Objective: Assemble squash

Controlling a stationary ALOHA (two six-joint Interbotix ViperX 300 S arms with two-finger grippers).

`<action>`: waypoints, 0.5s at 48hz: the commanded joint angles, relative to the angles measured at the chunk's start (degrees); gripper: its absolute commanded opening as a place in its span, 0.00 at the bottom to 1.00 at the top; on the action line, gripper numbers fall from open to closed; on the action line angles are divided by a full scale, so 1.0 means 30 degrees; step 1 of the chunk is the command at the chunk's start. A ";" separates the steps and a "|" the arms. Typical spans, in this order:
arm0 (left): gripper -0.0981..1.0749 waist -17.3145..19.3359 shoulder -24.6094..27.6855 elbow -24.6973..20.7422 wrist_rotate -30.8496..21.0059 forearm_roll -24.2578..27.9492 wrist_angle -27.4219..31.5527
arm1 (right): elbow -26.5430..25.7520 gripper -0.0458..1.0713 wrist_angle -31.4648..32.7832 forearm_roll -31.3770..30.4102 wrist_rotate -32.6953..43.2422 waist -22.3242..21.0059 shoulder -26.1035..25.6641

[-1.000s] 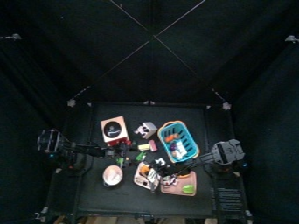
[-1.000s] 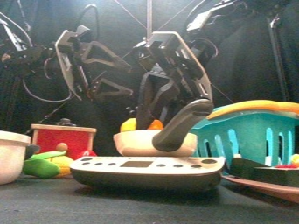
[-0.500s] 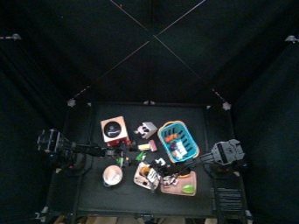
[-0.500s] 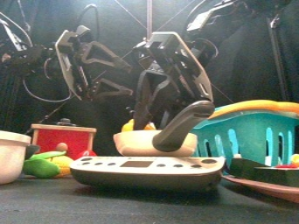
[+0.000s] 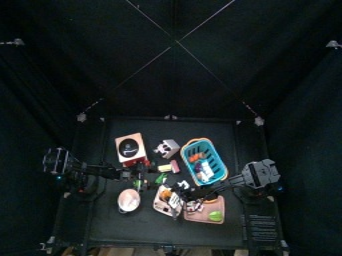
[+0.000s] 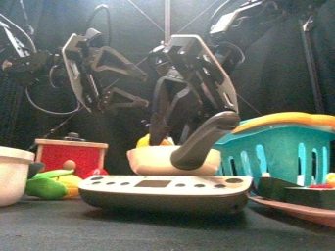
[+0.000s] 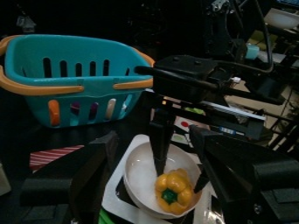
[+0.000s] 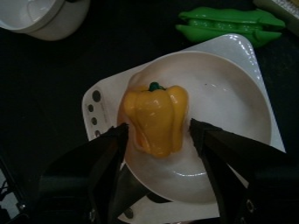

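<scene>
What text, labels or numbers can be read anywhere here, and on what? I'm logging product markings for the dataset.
None can be read.
The scale has a dark display strip on its front, too blurred to read.
The red box shows pale marks, not legible.
The teal basket and yellow pepper bear no text.

A robot test pen in a lab, dressed with play-kitchen props

We see a small black table (image 5: 100,215) closed in at the back and sides by black curtains (image 5: 171,60), with cross-braced poles overhead and two black robot arms mounted at its sides. On it sit toy kitchen goods: a teal basket (image 7: 73,68) with orange handles, a kitchen scale (image 6: 164,188) bearing a white bowl (image 8: 233,87), a plastic yellow pepper (image 8: 156,120). Past the curtains, the left wrist view shows us cables and equipment (image 7: 263,61) in a cluttered room.
</scene>
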 commanded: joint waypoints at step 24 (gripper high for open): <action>0.93 0.0029 -0.0059 -0.0146 0.0000 0.0000 -0.0088 | 0.0234 0.84 0.0059 -0.0059 -0.0029 0.0029 -0.1992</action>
